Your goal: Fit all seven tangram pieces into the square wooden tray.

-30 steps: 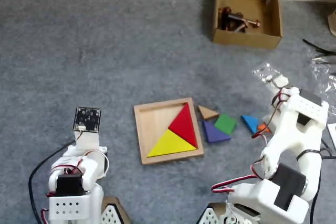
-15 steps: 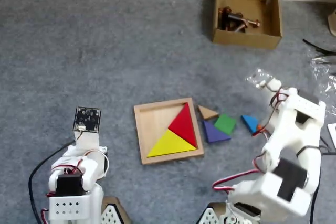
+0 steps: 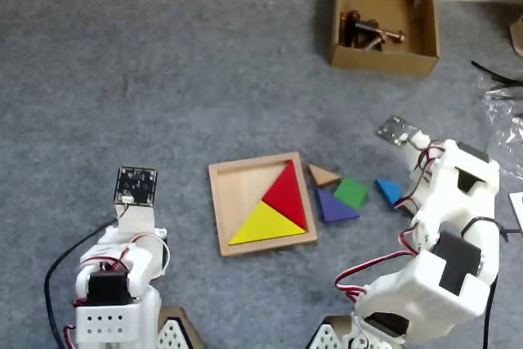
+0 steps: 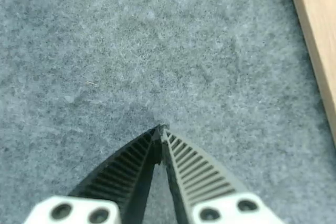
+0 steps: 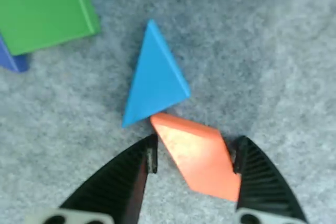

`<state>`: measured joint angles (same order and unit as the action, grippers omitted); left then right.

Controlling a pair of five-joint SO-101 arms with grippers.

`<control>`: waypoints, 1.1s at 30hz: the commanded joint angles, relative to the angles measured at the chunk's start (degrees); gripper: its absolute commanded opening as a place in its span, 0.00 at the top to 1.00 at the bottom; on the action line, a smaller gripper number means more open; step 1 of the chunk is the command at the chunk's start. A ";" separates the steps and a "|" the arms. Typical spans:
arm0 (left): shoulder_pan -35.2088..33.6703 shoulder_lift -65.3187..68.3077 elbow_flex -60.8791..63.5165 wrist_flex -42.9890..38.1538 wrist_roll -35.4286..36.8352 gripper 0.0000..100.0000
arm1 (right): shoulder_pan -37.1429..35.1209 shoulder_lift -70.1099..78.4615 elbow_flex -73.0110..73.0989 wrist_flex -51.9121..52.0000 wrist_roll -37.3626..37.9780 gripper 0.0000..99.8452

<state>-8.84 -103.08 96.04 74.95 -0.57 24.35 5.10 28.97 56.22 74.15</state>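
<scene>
The square wooden tray (image 3: 225, 202) lies mid-table and holds a red triangle (image 3: 288, 192) and a yellow triangle (image 3: 263, 223). To its right lie a tan triangle (image 3: 324, 175), a green square (image 3: 351, 193), a purple triangle (image 3: 333, 206) and a blue triangle (image 3: 388, 192). In the right wrist view my right gripper (image 5: 195, 153) is open, with one finger on each side of an orange parallelogram (image 5: 197, 158). That piece touches the blue triangle (image 5: 157, 77), beyond which lies the green square (image 5: 44, 9). My left gripper (image 4: 160, 129) is shut over bare carpet, left of the tray's edge (image 4: 315, 40).
A cardboard box (image 3: 384, 51) with copper-coloured parts stands at the back right. Clear plastic bags and cables (image 3: 502, 108) lie along the right edge. The right arm's white body (image 3: 445, 202) covers the area right of the blue triangle. Grey carpet covers the table.
The right arm's wrist has shifted left and toward the front and now covers the orange piece in the high view. The left arm and all pieces have stayed put.
</scene>
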 commanded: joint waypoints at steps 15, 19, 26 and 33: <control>-0.57 0.13 1.19 0.26 0.26 0.99 | 2.42 -0.84 -3.30 -0.84 -9.05 1.00; -0.57 0.13 1.19 0.26 0.26 0.99 | 2.42 -0.92 -3.38 -0.31 -13.54 1.00; -0.57 0.13 1.19 0.26 0.26 0.99 | -0.48 -3.74 -9.10 12.18 -23.82 1.00; -0.57 0.13 1.19 0.26 0.26 0.99 | -8.40 -9.54 -12.53 22.11 -33.05 1.00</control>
<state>-8.84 -103.08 96.04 74.95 -0.57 19.96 0.70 19.91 74.86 44.44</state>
